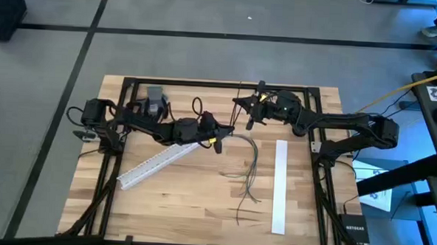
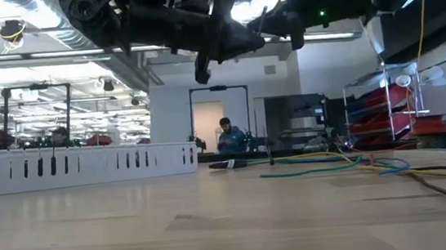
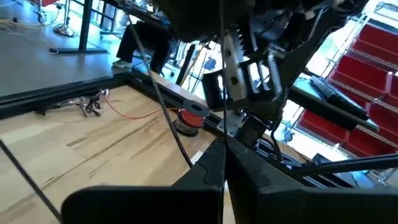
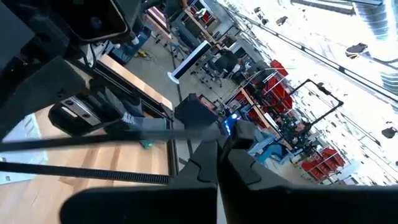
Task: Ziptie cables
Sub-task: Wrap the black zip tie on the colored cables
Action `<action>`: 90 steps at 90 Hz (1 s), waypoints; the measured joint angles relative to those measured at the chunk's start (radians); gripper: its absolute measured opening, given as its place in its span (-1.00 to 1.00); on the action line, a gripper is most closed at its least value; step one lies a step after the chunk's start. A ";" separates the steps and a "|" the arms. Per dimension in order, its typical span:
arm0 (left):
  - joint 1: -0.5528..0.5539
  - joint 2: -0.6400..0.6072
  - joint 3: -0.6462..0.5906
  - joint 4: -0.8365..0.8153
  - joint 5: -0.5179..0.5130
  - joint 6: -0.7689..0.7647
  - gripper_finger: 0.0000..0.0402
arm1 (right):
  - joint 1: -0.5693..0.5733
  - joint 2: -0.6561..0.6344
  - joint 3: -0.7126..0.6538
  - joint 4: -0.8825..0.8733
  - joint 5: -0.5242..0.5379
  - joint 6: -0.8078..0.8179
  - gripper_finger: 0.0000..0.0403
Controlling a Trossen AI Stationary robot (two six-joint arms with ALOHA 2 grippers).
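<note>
The cables [image 1: 250, 168] lie loosely bunched on the wood between a white slotted strip and a plain white strip; in the low view the cables [image 2: 350, 162] rest flat on the table. Both grippers hover clear of the table near its far middle, tips close together. My left gripper [image 1: 219, 136] is shut, and a thin black strand [image 3: 222, 93] rises from between its fingers. My right gripper [image 1: 245, 112] is shut, with a thin black strand [image 4: 112, 140] running off from its fingertips. A ribbed black strip [image 3: 168, 118] passes beside both grippers and shows as a ribbed strip [image 4: 93, 175] in the right wrist view. My left gripper pinches the thin black strand [image 3: 222, 163] between its two fingers, which lie across it. The strand runs straight on past the fingertips, clear of the table. My right gripper pinches a thin black strand at its end [image 4: 208, 133] between its two fingers. From there the strand stretches straight toward my left gripper, off the table; whether it is the same strand, I cannot tell.
One white slotted strip [image 1: 158, 160] lies slanted at the left, a plain white strip lies straight at the right. A grey box [image 1: 156, 101] sits near the far left. A black frame [image 1: 205, 83] rims the table. Bare wood lies near the front.
</note>
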 joint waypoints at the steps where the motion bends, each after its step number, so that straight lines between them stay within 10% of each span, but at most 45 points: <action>1: 0.000 0.000 0.000 -0.001 0.000 0.000 -1.00 | 0.000 0.000 0.000 0.000 0.000 0.000 -1.00; 90: 0.002 0.000 0.000 0.025 0.004 -0.015 -1.00 | 0.016 0.000 0.000 -0.003 0.005 -0.027 -1.00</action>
